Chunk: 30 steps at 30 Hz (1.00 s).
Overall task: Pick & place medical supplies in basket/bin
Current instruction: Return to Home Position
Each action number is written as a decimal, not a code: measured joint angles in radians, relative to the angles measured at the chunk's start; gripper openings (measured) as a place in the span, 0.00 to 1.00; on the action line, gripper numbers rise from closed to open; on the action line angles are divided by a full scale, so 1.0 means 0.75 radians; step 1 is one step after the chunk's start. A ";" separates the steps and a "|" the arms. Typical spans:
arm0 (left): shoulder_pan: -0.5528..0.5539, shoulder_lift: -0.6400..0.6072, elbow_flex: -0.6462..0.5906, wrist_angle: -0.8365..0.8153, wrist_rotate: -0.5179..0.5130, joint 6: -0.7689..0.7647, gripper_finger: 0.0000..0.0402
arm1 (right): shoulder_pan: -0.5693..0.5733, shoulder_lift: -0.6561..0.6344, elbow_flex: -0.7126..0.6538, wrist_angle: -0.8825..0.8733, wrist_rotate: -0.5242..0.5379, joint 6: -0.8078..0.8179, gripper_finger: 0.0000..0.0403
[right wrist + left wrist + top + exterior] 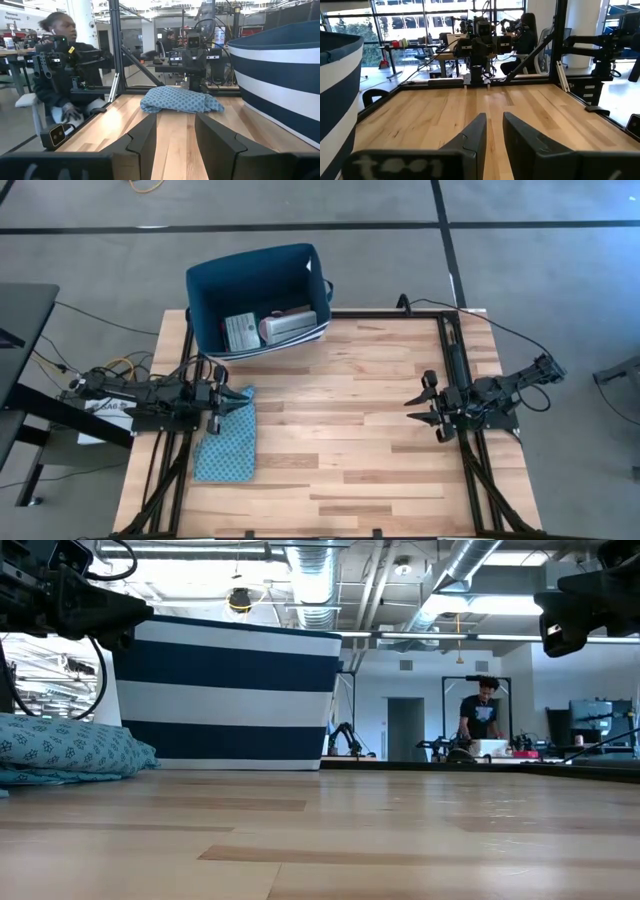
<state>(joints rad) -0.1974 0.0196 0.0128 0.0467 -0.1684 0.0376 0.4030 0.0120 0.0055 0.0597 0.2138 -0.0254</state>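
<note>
Left gripper (494,117) is only open a crack, with nothing between the fingers. It hangs at the left edge of the table (350,440), just above the far corner of a blue patterned cloth pouch (228,442) lying flat there. Right gripper (175,116) is spread wider and is empty too, sitting over at the right edge and pointing across the bare wood toward the other arm. The dark blue bin (255,270) is at the far left corner of the table, close to the left gripper and well apart from the right one. Inside it there's a green-white box (241,332) right beside a pale item (288,327) I can't make out.
</note>
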 joint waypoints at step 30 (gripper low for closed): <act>0.000 0.000 0.000 0.000 0.000 0.008 0.14 | 0.000 0.000 0.000 0.000 0.000 0.000 0.32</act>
<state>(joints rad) -0.1974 0.0196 0.0128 0.0467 -0.1684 0.0433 0.4030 0.0118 0.0055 0.0597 0.2138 -0.0254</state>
